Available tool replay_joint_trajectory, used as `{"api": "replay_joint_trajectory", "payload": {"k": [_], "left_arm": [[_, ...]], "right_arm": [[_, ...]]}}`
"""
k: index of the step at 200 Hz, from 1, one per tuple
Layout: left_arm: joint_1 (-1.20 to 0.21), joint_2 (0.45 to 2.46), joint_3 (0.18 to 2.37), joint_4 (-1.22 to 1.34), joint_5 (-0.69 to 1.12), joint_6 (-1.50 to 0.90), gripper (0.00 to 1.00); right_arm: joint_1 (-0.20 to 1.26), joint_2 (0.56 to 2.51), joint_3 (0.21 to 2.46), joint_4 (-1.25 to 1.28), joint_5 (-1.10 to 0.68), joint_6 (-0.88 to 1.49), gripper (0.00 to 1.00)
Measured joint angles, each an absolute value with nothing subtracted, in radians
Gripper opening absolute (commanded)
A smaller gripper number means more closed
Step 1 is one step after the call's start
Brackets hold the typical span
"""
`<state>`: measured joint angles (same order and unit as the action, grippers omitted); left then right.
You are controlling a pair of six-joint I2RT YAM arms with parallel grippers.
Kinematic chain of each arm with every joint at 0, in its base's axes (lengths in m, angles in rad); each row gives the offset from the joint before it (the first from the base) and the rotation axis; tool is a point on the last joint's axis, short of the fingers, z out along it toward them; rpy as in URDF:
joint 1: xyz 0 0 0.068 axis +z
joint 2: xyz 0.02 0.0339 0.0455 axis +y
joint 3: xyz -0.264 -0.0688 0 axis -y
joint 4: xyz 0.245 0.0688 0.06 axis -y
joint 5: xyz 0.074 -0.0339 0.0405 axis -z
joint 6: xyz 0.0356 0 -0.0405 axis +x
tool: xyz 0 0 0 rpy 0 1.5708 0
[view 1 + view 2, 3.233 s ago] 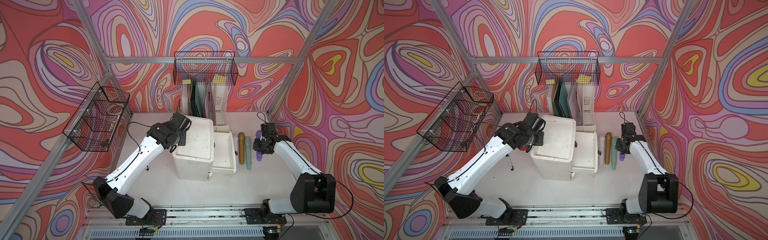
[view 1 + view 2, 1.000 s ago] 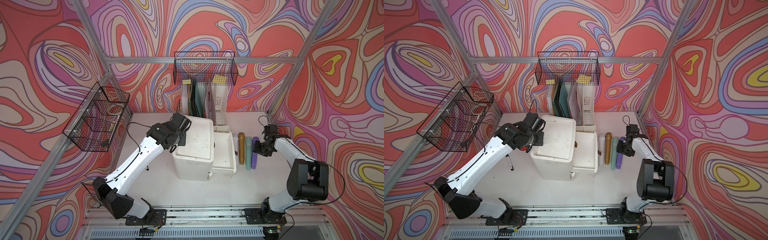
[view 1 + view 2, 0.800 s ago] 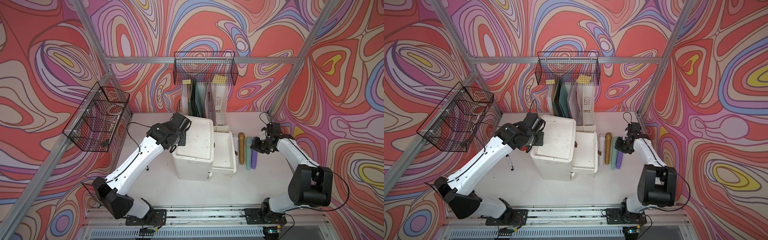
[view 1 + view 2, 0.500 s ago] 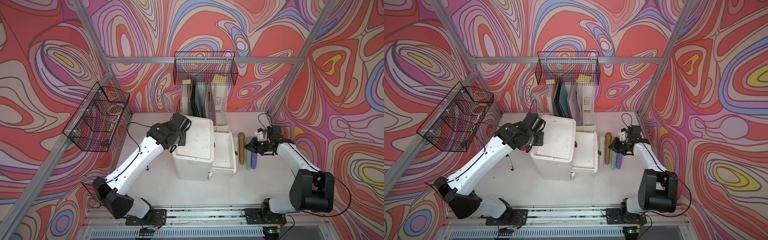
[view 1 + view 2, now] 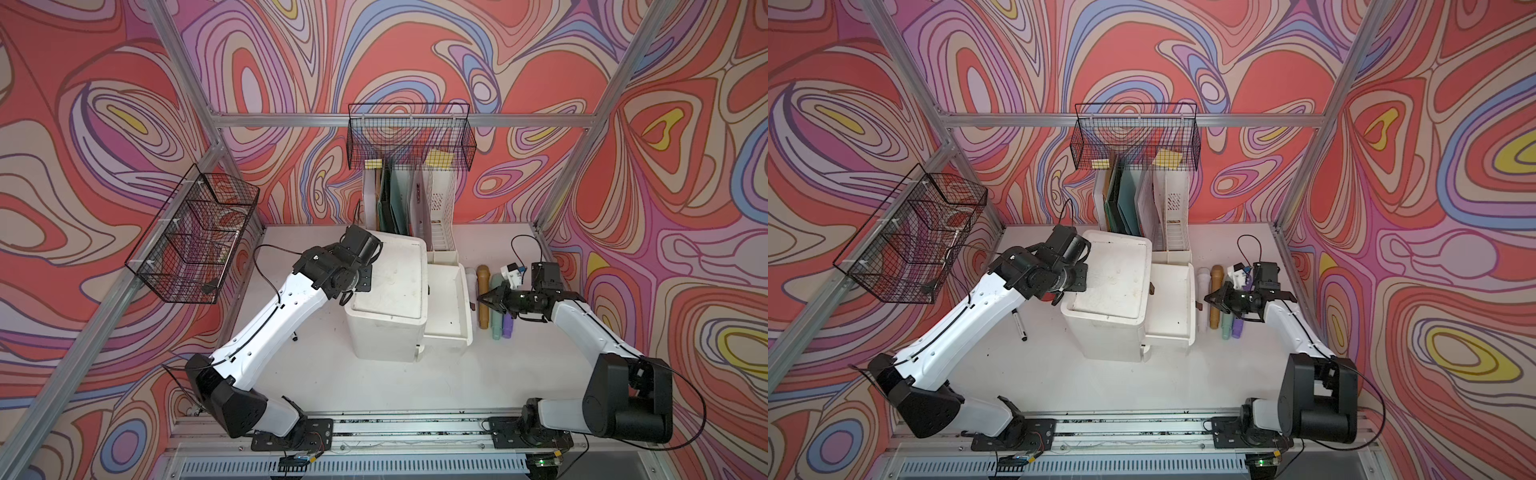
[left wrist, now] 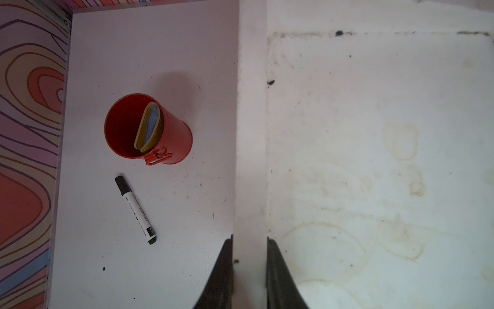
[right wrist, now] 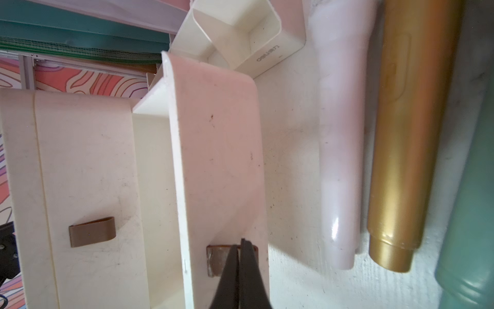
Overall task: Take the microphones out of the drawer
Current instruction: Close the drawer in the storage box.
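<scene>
The four tube-shaped microphones, white, gold, teal and purple, lay on the worktop just right of the open white plastic drawer, long axes near-to-far, beneath the right gripper, whose pressed-together jaws pointed left at the brown handle tab, while the left gripper had its jaws pinching the white cabinet edge

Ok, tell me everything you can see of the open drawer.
The drawer is scuffed cream plastic, a shallow tray with rounded corners. It stands pulled out of the cabinet toward the robot's right and looks empty in both top views. A brown tab handle sits on its front. The right gripper, shut, has its tips at that handle; contact cannot be told. The white microphone lies beside it, apart.
</scene>
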<state>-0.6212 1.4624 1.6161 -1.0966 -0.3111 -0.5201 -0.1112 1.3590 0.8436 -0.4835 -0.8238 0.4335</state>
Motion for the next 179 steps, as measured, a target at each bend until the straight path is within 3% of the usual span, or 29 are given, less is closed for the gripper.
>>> {"api": "replay_joint_trajectory", "payload": {"k": [179], "left_arm": [[-0.617,1.461,1.616,-1.107,-0.321,-0.524,0.0]], "right_arm": [[0.183,1.418,0.85,-0.245,-0.785,0.593,0.0]]}}
